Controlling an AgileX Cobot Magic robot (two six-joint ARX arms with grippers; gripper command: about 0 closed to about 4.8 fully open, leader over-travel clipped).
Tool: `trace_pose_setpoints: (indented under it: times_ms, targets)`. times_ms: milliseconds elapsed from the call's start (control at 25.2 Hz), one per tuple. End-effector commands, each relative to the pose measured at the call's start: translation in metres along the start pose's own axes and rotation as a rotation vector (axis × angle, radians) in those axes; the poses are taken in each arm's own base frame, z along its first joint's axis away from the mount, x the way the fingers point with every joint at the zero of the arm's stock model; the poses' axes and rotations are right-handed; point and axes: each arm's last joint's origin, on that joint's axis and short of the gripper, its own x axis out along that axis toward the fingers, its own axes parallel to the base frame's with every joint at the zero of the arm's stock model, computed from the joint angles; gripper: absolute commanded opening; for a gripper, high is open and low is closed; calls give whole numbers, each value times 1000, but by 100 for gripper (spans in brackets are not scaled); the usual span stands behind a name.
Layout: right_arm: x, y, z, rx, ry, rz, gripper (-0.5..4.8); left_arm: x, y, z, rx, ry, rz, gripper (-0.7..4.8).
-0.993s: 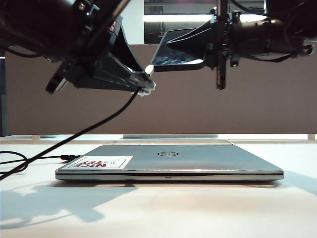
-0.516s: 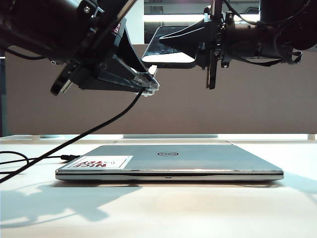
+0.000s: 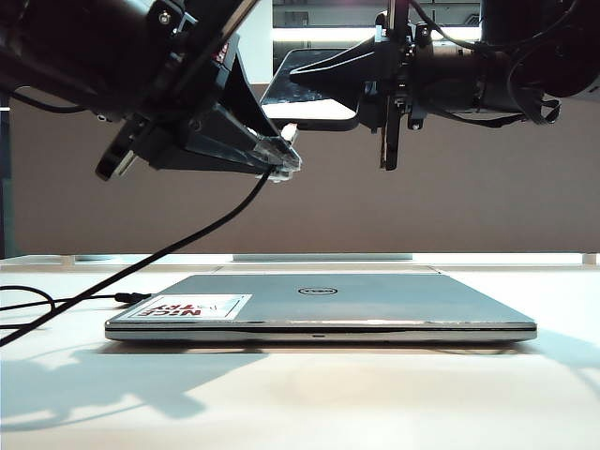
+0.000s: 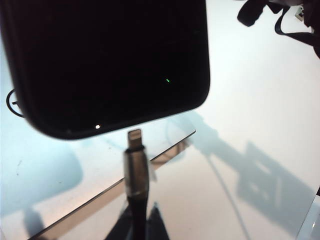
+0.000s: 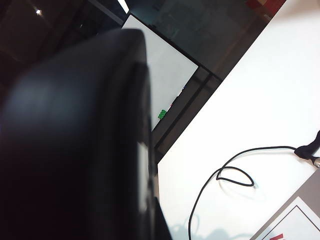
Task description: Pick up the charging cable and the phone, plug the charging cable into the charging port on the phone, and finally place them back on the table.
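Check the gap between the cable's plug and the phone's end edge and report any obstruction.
Nothing visible blocks it. The left gripper holds the charging cable just short of the phone, held by the right gripper.

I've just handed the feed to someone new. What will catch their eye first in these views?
Probably the two grippers meeting in mid-air above the closed silver laptop: the left gripper is shut on the charging cable, and the right gripper is shut on the phone. In the left wrist view the silvery plug sits just short of the phone's end edge, not yet inserted. The cable's black cord trails down to the white table at left.
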Motion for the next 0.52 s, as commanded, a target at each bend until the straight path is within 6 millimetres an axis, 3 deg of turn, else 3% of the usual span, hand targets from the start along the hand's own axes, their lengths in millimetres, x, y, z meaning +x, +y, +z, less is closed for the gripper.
trace_pose_setpoints:
  times_ms: [40, 516]
  targets:
    - [1, 8, 6, -51, -25, 22, -1, 0, -2, 2, 1, -16, -15, -8]
    - [5, 9, 3, -67, -25, 25, -1, 0, -1, 1, 1, -13, -13, -8]
